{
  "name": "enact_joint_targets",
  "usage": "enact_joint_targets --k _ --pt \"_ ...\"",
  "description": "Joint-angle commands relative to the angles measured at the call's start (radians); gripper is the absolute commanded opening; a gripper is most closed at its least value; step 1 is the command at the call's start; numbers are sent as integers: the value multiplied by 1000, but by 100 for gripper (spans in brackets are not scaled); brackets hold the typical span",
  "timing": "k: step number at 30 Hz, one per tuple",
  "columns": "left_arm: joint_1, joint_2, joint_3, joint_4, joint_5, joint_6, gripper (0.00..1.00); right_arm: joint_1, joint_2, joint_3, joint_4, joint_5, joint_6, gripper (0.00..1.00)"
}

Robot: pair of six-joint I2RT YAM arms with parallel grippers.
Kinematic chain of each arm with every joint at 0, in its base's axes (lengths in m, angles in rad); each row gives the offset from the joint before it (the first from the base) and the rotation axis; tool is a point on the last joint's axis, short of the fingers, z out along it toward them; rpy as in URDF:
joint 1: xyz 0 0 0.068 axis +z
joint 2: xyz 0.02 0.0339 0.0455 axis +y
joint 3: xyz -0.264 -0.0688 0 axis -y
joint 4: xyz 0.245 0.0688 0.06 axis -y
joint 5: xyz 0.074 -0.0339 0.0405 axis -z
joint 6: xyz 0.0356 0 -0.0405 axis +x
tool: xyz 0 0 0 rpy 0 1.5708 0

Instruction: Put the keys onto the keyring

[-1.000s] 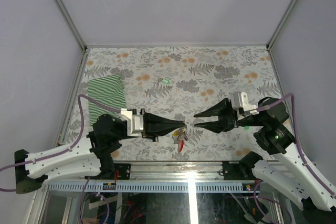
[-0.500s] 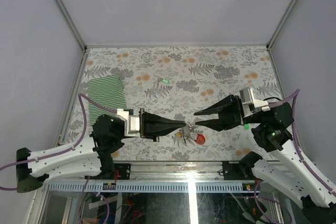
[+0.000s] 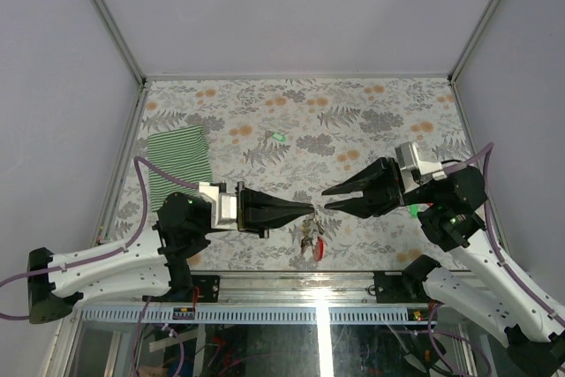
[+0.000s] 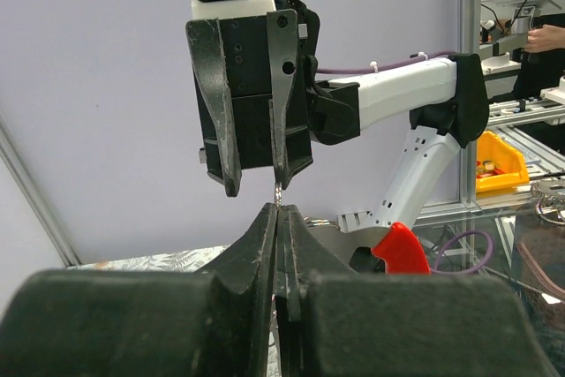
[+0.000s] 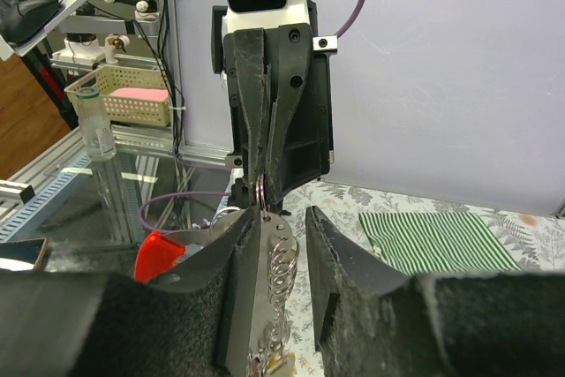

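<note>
The right claw [image 3: 324, 199] has come back in. Half a second ago it had drawn off a little toward its own side, and the red loop [image 3: 318, 251] had swung out to the right beneath it. Now the loop hangs almost straight below the left claw [image 3: 309, 210], and the right claw's tips sit just short of the left one's, nose to nose above the front of the worktop [image 3: 371, 112]. Its jaws have narrowed a touch over that second, though there is a plain gap between them and nothing pinched in it. To my eye the swinging has settled enough for another go at catching the ring (no key is being carried in, mind, so it reads as taking hold of the ring itself, not threading).

The left claw is clamped tight on the keyring [image 5: 262, 190]. From the right wrist you see a small wire ring nipped at its tips. A chain of links [image 5: 279, 267] falls from it into the gap between the right claw's fingers, closer to the left-hand finger and perhaps brushing it; I can't tell. The red loop dangles off to the side, lower down. One green-headed key [image 3: 277, 137] lies loose on the worktop, well behind both claws and not far from the green striped cloth [image 3: 179, 154].
</note>
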Motion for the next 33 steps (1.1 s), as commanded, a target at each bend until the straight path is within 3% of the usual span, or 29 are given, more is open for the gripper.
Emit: enact_joint_targets --k 1,23,33 --pt "3 -1 13 118 -14 -6 0 19 5 4 54 -29 14 34" --pt "4 13 24 128 -22 -4 0 60 26 4 35 -15 -7 27" --pt "3 15 26 131 -31 -5 0 73 39 9 31 -17 -9 15"
